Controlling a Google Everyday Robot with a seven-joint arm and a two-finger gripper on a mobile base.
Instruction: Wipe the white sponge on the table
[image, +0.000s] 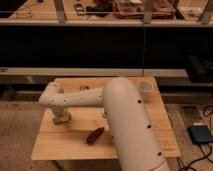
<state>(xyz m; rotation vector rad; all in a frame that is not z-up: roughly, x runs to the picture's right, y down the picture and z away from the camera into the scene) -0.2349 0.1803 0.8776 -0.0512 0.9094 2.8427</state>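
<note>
Gripper (60, 118) presses white sponge (61, 120) onto table (55, 145).
</note>
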